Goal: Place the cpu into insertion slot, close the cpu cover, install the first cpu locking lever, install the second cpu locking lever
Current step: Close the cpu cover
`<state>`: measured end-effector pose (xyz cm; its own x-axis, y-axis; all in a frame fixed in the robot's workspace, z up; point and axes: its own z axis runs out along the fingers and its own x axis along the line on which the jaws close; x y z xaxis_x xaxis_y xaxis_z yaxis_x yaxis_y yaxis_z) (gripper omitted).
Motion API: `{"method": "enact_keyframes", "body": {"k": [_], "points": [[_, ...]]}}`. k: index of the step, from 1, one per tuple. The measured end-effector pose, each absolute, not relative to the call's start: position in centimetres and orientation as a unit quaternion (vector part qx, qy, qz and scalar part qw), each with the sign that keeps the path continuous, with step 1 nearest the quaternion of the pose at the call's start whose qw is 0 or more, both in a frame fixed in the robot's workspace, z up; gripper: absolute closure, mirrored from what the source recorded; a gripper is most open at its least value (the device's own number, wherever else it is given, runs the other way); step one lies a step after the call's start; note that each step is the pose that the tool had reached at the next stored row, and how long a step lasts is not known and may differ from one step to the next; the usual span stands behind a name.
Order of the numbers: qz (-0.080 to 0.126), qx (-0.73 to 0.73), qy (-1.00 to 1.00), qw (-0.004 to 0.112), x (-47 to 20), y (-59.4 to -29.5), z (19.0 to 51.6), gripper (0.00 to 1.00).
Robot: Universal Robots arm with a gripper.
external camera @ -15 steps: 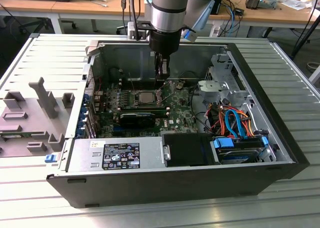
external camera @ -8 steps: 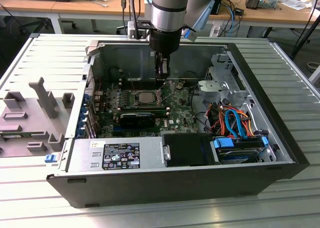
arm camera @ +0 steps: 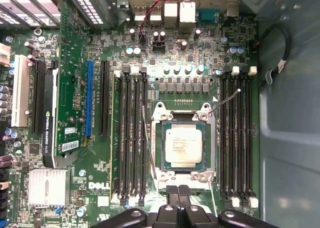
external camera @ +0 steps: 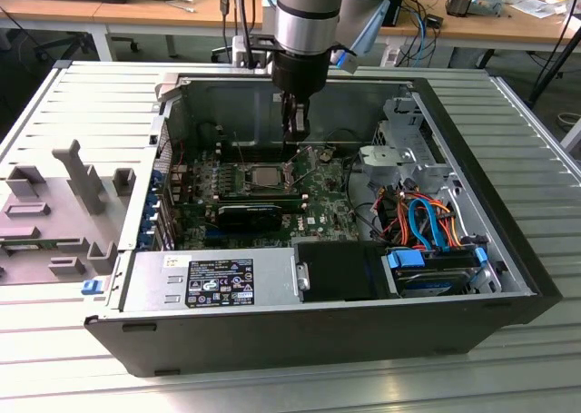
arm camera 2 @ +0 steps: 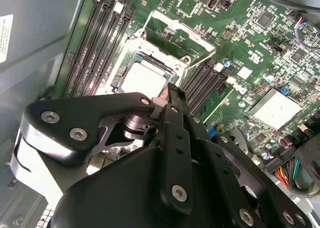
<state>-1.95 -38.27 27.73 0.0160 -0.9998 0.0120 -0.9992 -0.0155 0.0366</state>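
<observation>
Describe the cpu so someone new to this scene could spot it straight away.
Inside the open computer case, find the green circuit board. Between its two banks of long black memory slots sits a square metal-rimmed socket. The cpu is the flat silver-grey square lying in it, smooth-topped, unlike the finned heat sink near the board's corner.

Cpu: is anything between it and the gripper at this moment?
Nothing visible does. The cpu lies in the socket with its top bare, and the gripper hangs by the socket's edge, jaws together. Two thin levers stand raised at the socket's sides, not over the cpu.
</observation>
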Motion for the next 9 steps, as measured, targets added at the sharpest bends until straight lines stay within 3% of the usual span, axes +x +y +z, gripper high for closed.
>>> {"method": "enact_keyframes", "body": {"k": [9], "points": [[-0.009,0.712,-0.701,0.017,-1.89,-38.27,27.93,0.89]]}}
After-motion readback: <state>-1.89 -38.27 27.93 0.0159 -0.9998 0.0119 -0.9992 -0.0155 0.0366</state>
